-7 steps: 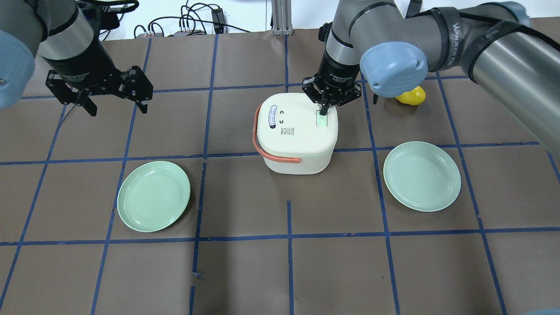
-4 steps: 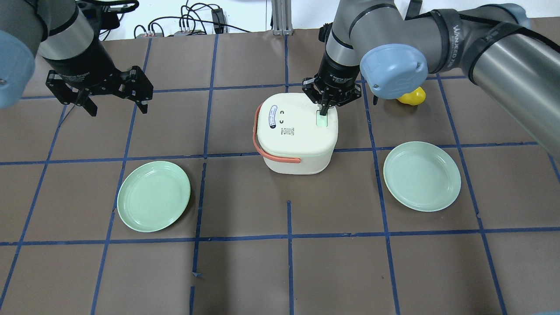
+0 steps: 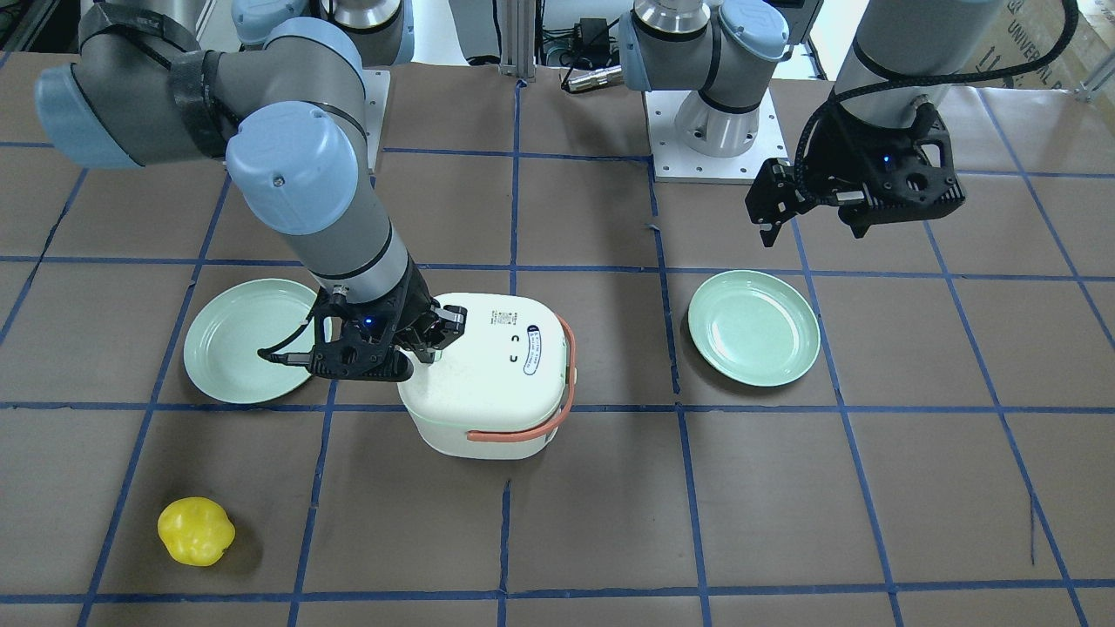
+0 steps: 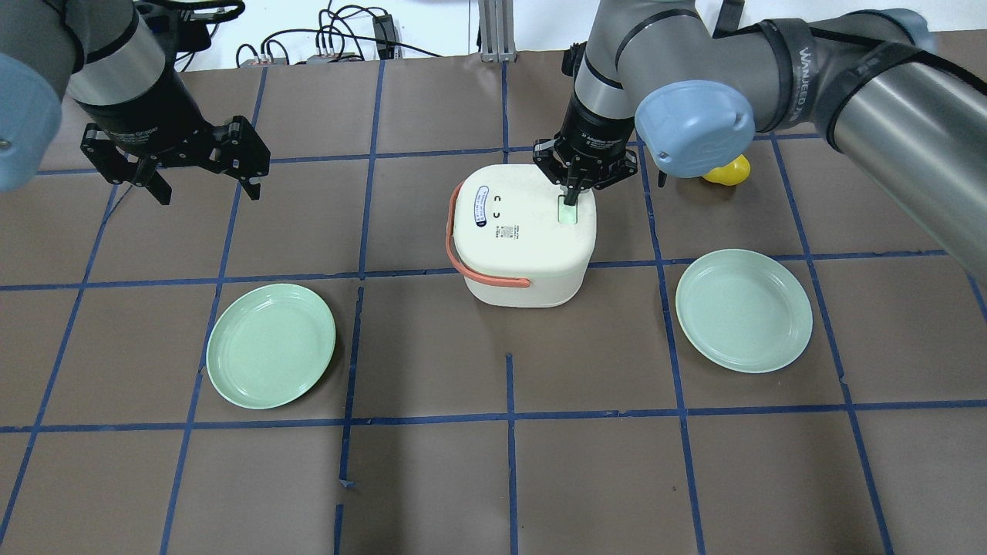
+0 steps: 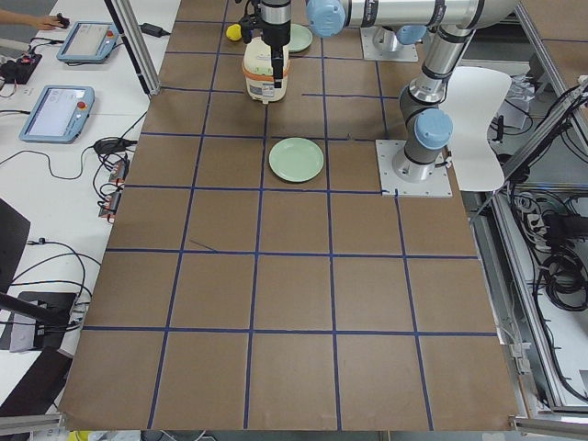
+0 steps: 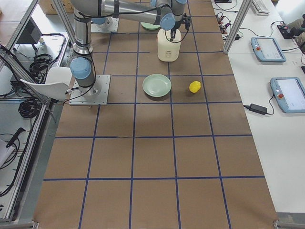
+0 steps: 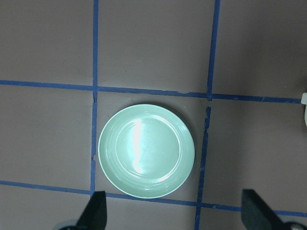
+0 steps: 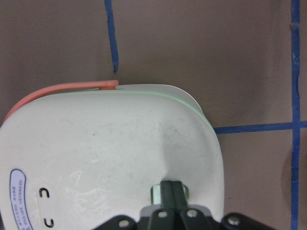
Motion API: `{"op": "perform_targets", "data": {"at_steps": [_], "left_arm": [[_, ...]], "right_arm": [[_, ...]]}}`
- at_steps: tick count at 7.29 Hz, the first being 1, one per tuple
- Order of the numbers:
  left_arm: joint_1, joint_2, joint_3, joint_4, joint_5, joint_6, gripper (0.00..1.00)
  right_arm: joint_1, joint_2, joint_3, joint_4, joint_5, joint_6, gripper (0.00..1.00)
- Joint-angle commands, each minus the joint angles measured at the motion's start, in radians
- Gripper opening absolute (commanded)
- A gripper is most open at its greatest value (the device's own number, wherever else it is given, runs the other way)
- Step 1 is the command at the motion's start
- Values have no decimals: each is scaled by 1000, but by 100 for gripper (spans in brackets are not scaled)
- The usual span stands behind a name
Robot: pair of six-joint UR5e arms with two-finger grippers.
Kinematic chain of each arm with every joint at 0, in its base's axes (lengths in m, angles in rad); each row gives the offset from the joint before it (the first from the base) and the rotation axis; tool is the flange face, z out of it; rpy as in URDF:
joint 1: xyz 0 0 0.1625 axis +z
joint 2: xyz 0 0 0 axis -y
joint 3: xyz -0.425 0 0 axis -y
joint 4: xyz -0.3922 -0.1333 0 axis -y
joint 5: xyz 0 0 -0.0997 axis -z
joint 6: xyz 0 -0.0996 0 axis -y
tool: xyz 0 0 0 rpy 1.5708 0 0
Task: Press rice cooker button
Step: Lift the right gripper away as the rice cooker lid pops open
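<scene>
A cream rice cooker stands upright in the middle of the table, between two green plates that lie well apart from it. The right gripper points straight down over the lid, its two fingers pressed together with nothing between them. Their tips meet the pale green button; how hard they bear on it cannot be told. The left gripper hangs open, far off to the side.

The press likely goes best straight down, with the fingers closed as one blunt tip centred on the button. Nothing steadies the cooker, and the button sits near the lid's edge, so a slanted push could tip or slide it.

The button is a short strip on the side of the lid to the robot's right, with its long axis running away from the robot. The orange handle is folded down toward the robot's left.
</scene>
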Motion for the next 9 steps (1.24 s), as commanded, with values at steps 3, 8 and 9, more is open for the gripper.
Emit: {"op": "perform_targets", "data": {"at_steps": [3, 8, 9], "left_arm": [[0, 0, 0, 0, 1, 0, 100], [0, 0, 0, -1, 0, 0, 100], [0, 0, 0, -2, 1, 0, 100]], "right_arm": [[13, -88, -238, 293, -29, 98, 48], [-105, -163, -252, 419, -220, -209, 84], [-137, -205, -203, 417, -215, -248, 84]]}}
